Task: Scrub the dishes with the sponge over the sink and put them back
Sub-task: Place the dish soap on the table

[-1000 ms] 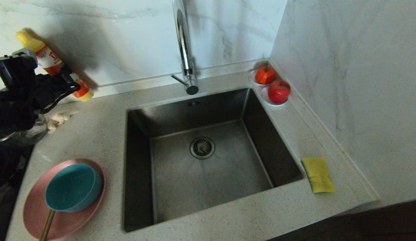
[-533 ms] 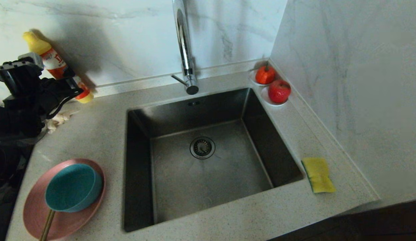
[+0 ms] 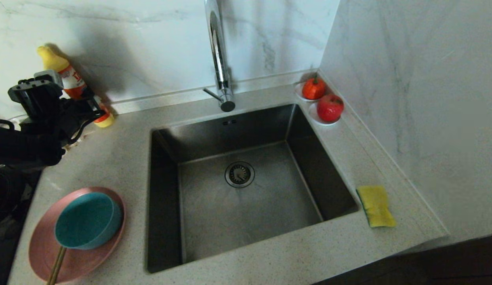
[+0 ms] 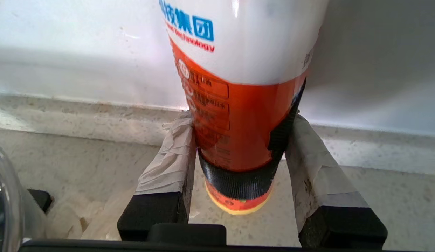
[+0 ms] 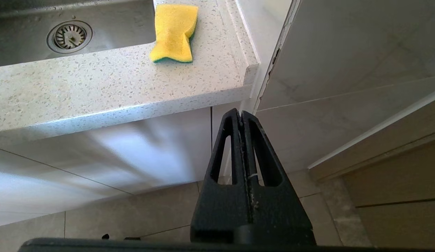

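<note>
Step in hand: handling the soap bottle at the back-left counter, before any scrubbing. Left gripper pinching the bottle low on its orange label, taped fingers on both sides, bottle leaning toward the wall. Cannot tell whether its base touches the counter.

Dishes untouched: pink plate at 8 o'clock of the sink, teal bowl sitting on it, wooden stick poking out under the bowl. Sponge dry on the counter at 4 o'clock of the sink, just beside its rim.

Next, probably: bottle set upright and let go, or carried over for soap; then 1 arm to the sponge, 1 to a dish.

Left wrist view shows the grip up close; head view shows it from behind. Right wrist view alone shows the right gripper, pressed together, empty, parked below counter level; absent from head view.
</note>
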